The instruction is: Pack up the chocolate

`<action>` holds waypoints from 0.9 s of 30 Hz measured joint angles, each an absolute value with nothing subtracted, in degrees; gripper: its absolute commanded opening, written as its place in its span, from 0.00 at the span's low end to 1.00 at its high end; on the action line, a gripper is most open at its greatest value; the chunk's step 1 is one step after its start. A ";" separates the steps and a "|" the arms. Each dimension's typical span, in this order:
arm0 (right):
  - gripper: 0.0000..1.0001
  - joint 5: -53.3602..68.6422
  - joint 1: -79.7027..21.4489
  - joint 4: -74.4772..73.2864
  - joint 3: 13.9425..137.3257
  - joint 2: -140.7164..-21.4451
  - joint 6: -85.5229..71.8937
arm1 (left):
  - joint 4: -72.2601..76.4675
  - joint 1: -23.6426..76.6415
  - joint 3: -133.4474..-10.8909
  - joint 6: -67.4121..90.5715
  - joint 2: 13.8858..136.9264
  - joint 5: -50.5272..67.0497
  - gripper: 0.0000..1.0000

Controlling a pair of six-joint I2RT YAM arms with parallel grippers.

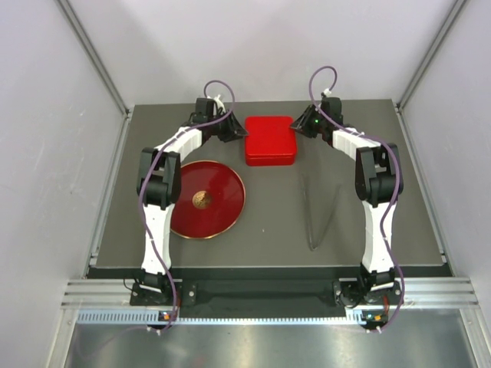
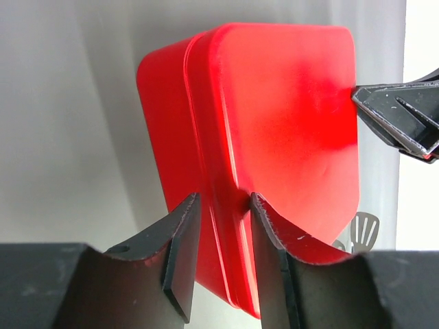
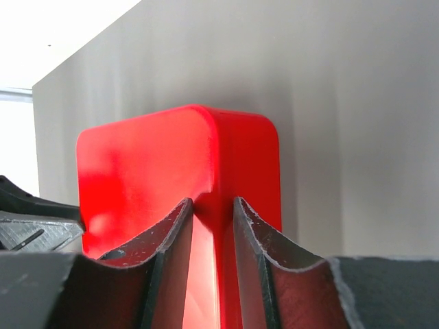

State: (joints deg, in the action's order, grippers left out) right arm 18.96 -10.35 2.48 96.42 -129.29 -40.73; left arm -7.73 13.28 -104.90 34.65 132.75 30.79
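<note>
Left tool (image 2: 223, 202), right tool (image 3: 211, 204) clamp rims of glossy red square plastic box (image 1: 270, 140), far bench (image 1: 276, 222) edge; uneven squeeze may skid it.

The box (image 1: 270, 139) is coloured a plain, glossy red. The round plate (image 1: 226, 188) is shown in a darker red, and a golden-brown ball (image 1: 202, 198) is seen at its centre. The desk (image 1: 291, 222) is coloured dark grey. The left tool (image 2: 223, 205) and right tool (image 3: 210, 205) are finished in black.
</note>
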 measured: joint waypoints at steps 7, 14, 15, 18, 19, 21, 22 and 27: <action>0.31 18.96 -10.50 3.14 95.83 -129.29 -40.80 | -8.29 13.39 -105.49 34.85 132.79 29.80 0.34; 0.35 18.98 -10.74 7.25 93.43 -129.27 -41.54 | -9.30 13.63 -105.86 35.07 132.90 26.79 0.31; 0.35 19.00 -10.76 7.33 93.36 -129.27 -41.58 | -9.43 13.67 -106.00 35.07 132.90 26.26 0.31; 0.35 18.85 -10.98 7.49 93.36 -129.27 -41.56 | -9.72 13.65 -106.41 35.11 132.94 25.21 0.30; 0.34 18.70 -11.09 7.51 93.36 -129.27 -41.56 | -9.80 13.65 -106.52 35.11 132.94 24.80 0.30; 0.34 18.48 -11.25 7.75 93.17 -129.27 -41.56 | -9.87 13.65 -106.69 35.16 133.03 24.36 0.30; 0.34 18.31 -11.25 8.10 92.88 -129.25 -41.60 | -9.87 13.65 -106.72 35.24 133.05 24.27 0.30; 0.35 18.04 -11.29 10.17 91.50 -129.01 -41.82 | -9.87 13.65 -106.72 35.59 133.12 24.23 0.30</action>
State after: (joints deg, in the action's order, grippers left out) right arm 18.04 -11.29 10.17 91.50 -129.01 -41.82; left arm -9.87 13.65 -106.72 35.59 133.12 24.23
